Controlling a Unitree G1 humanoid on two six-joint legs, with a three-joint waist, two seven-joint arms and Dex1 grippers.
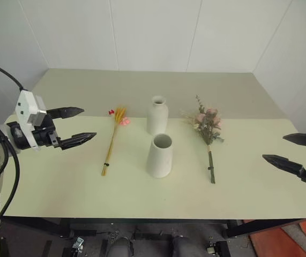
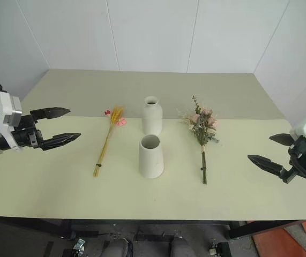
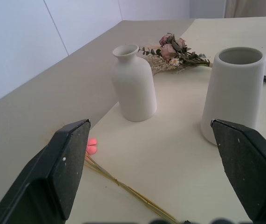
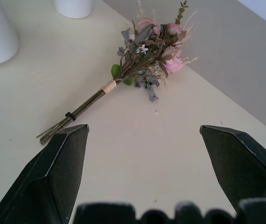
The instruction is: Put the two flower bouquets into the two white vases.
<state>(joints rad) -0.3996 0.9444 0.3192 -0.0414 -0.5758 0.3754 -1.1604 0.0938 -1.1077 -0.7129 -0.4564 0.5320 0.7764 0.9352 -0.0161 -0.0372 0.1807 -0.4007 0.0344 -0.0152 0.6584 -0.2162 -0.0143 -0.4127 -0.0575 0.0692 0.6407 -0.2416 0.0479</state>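
From the head camera, the left gripper (image 1: 79,125) is raised over the left end of the pale green matte table (image 1: 61,182), its white wrist block behind two black tapered fingers that point toward the centre; the fingers stand wide apart with nothing between them. The right gripper (image 1: 287,148) hangs over the table's right edge, pointing inward, its fingers equally spread and empty. Between them, from left to right, lie the thin bundle of yellow wheat-like stalks with small pink-red blooms (image 1: 113,141), flat with heads away from the robot; the two vases in the middle; and the bushy bunch of dried pink and cream flowers with green sprigs (image 1: 207,131), also flat, stems toward the robot. The matte white bottle-shaped vase with a narrow neck (image 1: 157,114) stands upright just behind the matte white tapered cone-like vase with a wide round mouth (image 1: 159,156), also upright.

The left wrist camera looks between that arm's own blunt, faintly speckled black fingers (image 3: 63,172) at both smooth, unglazed-looking vases, with the wheat stalks lying below on the table and the pink bunch beyond.

The right wrist camera frames the bushy bunch between its spread fingers (image 4: 58,168): dark green stems bound by a tan wrap and a black band, with papery pink heads.
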